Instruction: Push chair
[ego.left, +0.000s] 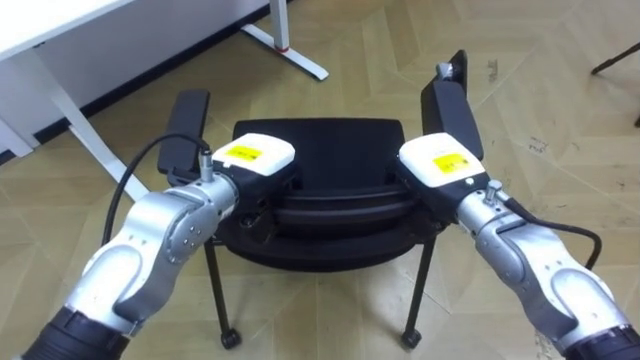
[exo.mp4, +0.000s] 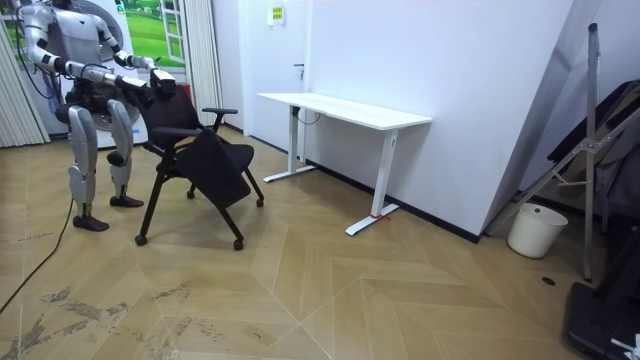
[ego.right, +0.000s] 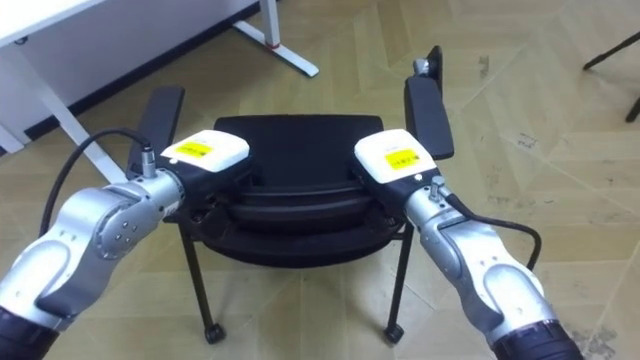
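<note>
One container: a white bucket (exo.mp4: 537, 229) on the floor by the wall at the room view's right, beside a folded metal frame (exo.mp4: 590, 140). I have no line of sight into it, so I can't tell what it holds.

The black chair (ego.left: 320, 150) sits straight in front of the robot on the wood floor (ego.left: 520, 60), on its castors, back toward the robot. In the room view it's between the robot and the white desk (exo.mp4: 345, 108), near the desk's end but apart from it. Its writing tablet hangs tilted, folded down.

Both arms reach forward, roughly level and mirrored.
- Left hand (ego.left: 255, 157): on the left end of the backrest (ego.left: 335, 205) top.
- Right hand (ego.left: 440, 160): on the right end.
- Both hands are back-up, with yellow labels facing the head camera.
- The left armrest (ego.left: 185, 125) is just outboard of the left hand. The right armrest (ego.left: 452, 105) is just beyond the right hand.

I see the backs of the hands and part of the black grippers below them. For either hand I can't tell whether it grips the backrest or just lies loose on it.

The robot stands upright at the room view's left, right behind the chair.
</note>
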